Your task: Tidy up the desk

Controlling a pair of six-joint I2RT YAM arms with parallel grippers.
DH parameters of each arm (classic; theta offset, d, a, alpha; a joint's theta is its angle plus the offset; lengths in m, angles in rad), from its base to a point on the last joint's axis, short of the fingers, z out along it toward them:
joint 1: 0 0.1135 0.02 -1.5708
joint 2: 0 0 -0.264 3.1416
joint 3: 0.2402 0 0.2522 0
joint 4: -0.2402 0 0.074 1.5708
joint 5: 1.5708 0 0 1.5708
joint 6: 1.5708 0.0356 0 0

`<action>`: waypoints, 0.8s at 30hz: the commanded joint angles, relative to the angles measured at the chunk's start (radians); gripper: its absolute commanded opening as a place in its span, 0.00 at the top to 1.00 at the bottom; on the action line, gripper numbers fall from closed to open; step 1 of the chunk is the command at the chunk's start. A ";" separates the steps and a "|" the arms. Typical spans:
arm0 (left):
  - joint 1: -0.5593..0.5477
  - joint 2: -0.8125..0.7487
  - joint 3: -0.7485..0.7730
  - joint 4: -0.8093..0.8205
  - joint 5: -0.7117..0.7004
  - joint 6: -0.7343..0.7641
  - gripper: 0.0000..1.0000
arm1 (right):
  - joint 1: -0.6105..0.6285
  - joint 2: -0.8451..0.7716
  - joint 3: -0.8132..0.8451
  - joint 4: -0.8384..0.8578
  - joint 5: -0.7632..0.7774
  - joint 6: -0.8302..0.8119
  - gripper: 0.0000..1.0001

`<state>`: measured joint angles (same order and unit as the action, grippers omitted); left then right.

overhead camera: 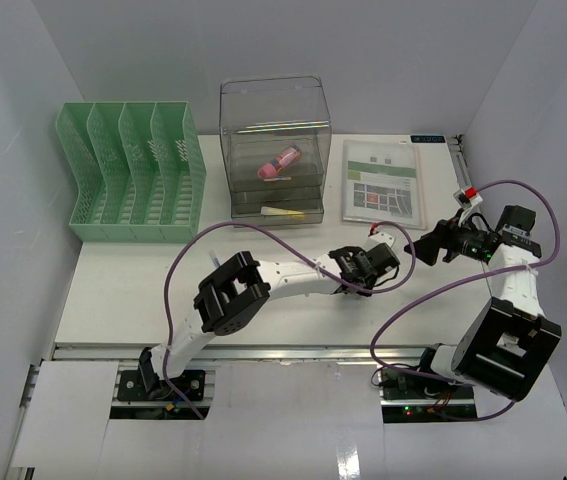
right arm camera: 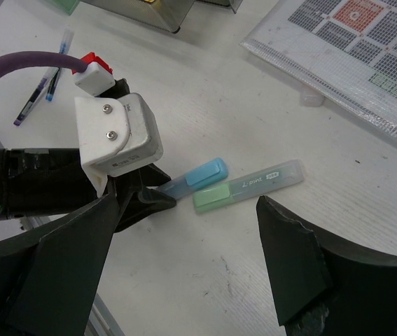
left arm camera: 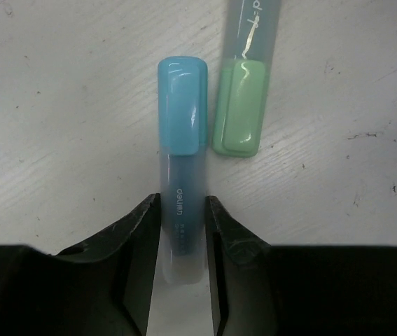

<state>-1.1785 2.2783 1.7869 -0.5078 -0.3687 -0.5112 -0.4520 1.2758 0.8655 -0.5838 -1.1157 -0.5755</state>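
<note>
On the white desk (overhead camera: 163, 290) a blue highlighter (left arm camera: 182, 126) and a green highlighter (left arm camera: 240, 112) lie side by side, nearly touching. My left gripper (left arm camera: 183, 203) is shut on the blue one's translucent barrel, a black finger pressed against each side, and the pen still rests on the desk. The right wrist view shows the same grip, blue highlighter (right arm camera: 202, 175) beside the green one (right arm camera: 247, 185). My right gripper (right arm camera: 191, 206) hovers open above the pair, holding nothing. From above, my left gripper (overhead camera: 395, 252) and right gripper (overhead camera: 433, 245) stand close together and hide the pens.
A green file rack (overhead camera: 133, 170) stands back left. Beside it is a clear drawer box (overhead camera: 275, 150) holding a pink item (overhead camera: 279, 163). A zip pouch with a printed sheet (overhead camera: 383, 180) lies back right. Two pens (right arm camera: 44, 84) lie off to the left. The rail (overhead camera: 293, 350) runs along the near edge.
</note>
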 commanded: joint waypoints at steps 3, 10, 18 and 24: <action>-0.021 -0.012 0.012 -0.066 -0.046 0.004 0.78 | -0.008 -0.021 -0.016 0.006 -0.032 -0.008 0.14; -0.018 -0.215 -0.209 0.000 -0.073 -0.044 0.93 | -0.010 -0.027 -0.023 0.002 -0.035 -0.021 0.14; 0.040 -0.611 -0.623 0.214 0.053 0.284 0.94 | -0.010 -0.027 -0.030 -0.001 -0.039 -0.044 0.14; 0.231 -0.757 -0.666 0.112 0.292 0.715 0.97 | -0.008 -0.026 -0.033 0.000 -0.034 -0.049 0.14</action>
<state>-1.0732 1.5979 1.1184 -0.3659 -0.2251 -0.1236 -0.4580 1.2663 0.8524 -0.5840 -1.1284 -0.6067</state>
